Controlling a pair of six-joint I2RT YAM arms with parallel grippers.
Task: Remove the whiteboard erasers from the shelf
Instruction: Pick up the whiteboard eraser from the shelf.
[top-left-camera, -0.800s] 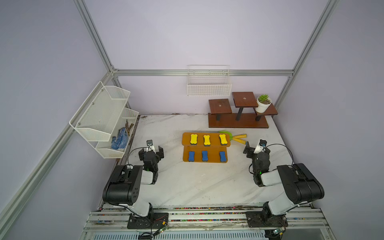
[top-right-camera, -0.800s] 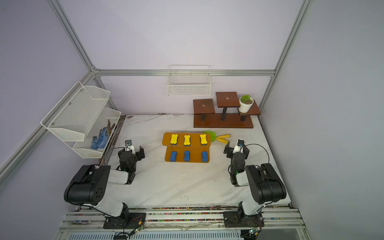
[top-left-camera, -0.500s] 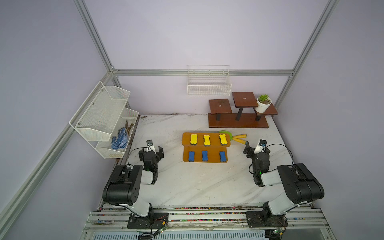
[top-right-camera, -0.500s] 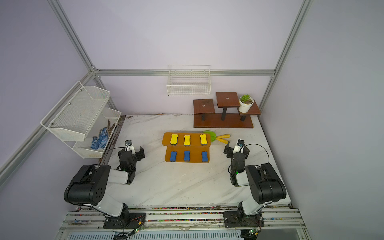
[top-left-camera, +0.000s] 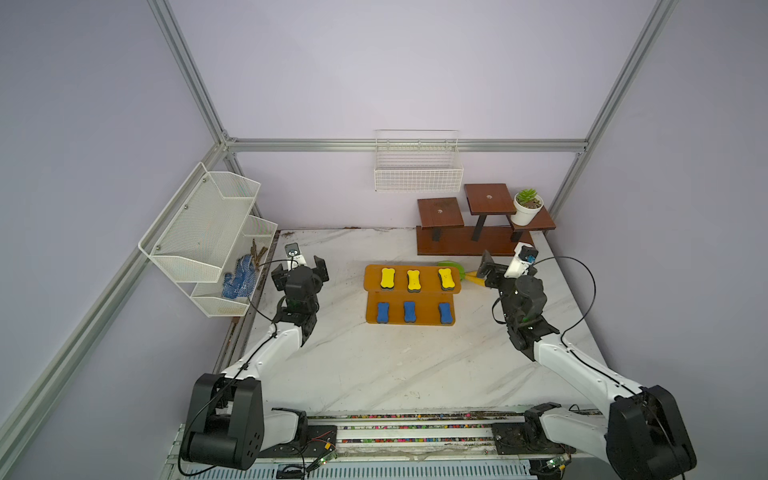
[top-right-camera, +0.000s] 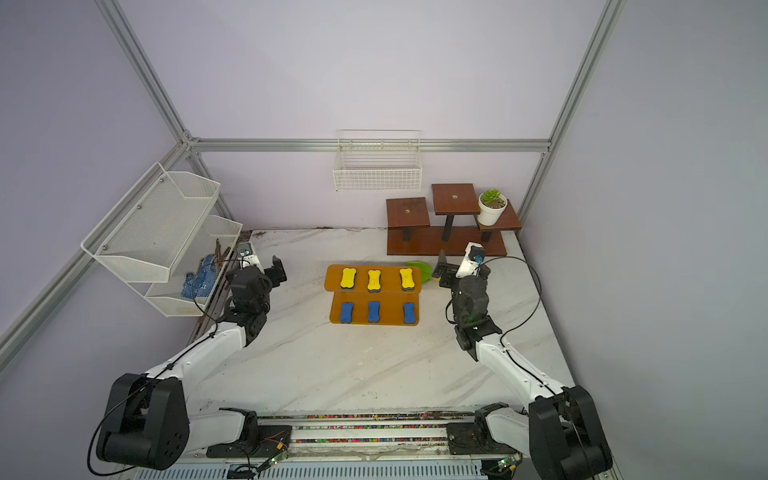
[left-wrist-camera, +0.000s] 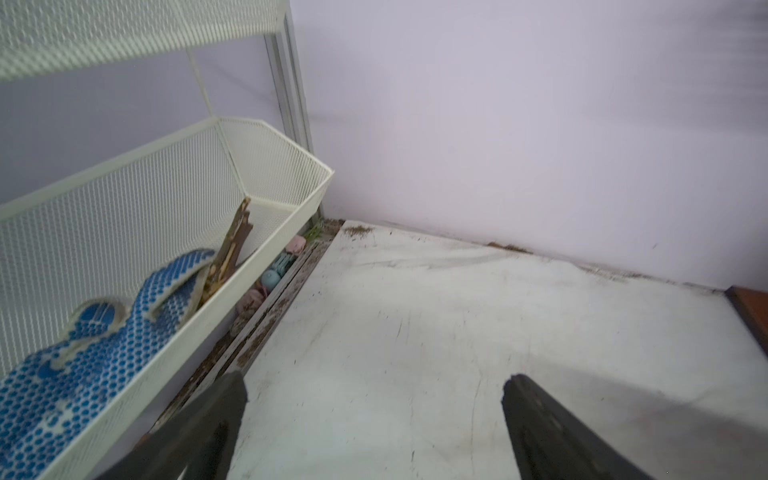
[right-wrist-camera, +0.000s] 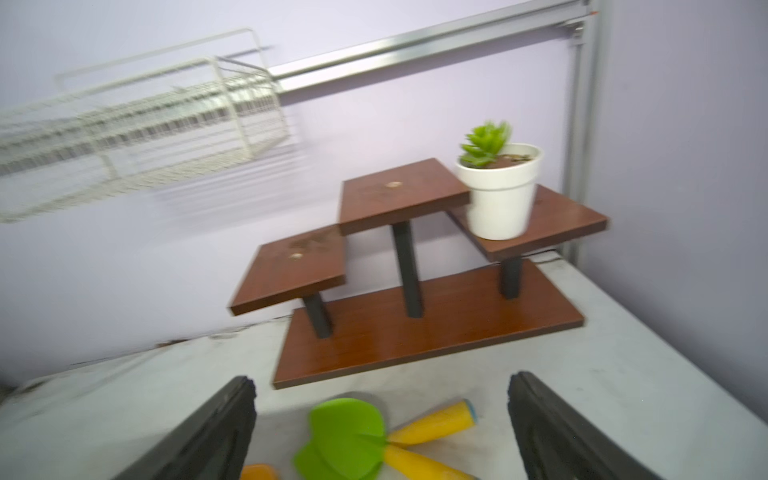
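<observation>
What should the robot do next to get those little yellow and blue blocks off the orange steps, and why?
Probably swing the right gripper toward the nearest yellow eraser on the upper step of the shelf and lower over it. All six erasers sit untouched, both grippers are open and empty, and the left gripper is farther away, near the wall rack.

a: the shelf (top-left-camera: 411, 303) looks like smooth orange-brown wood, and the table (top-left-camera: 374, 365) is veined white marble with a slight sheen.

b: far stand (right-wrist-camera: 428, 332) is dark polished wood; left rack (left-wrist-camera: 137, 199) is matt white metal mesh.
</observation>
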